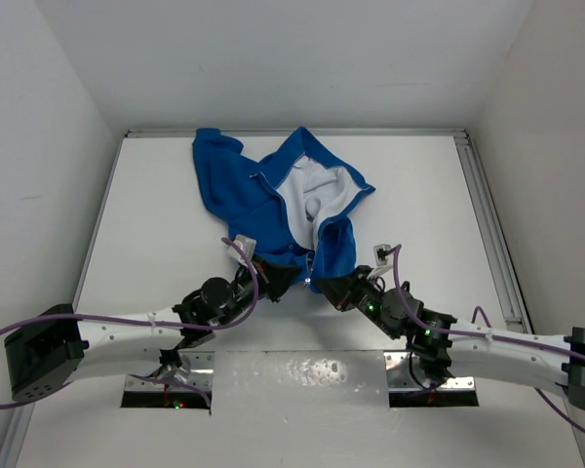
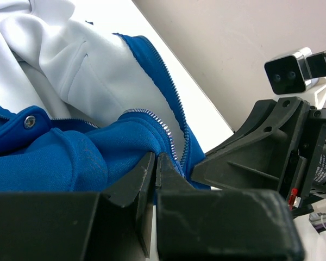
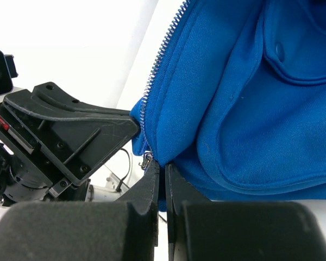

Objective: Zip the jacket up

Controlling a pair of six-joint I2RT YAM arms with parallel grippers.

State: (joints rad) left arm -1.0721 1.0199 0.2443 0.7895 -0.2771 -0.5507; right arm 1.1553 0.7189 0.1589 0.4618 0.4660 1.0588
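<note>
The bright blue jacket (image 1: 273,190) lies crumpled on the table's far middle, front open, white lining (image 1: 312,190) showing. Its hem points toward the arms. My left gripper (image 1: 281,281) is shut on the left hem edge; the left wrist view shows blue fabric (image 2: 70,157) pinched between its fingers (image 2: 131,182), silver zipper teeth (image 2: 165,133) just beyond. My right gripper (image 1: 324,285) is shut on the right hem edge; the right wrist view shows its fingers (image 3: 146,185) clamped on blue fabric (image 3: 233,109) beside the zipper slider (image 3: 146,160). The two grippers sit close together.
The white table (image 1: 156,224) has raised rails along its left, right (image 1: 487,214) and far edges, with white walls around. Purple cables run along both arms. The right arm's wrist camera (image 2: 288,73) shows in the left wrist view.
</note>
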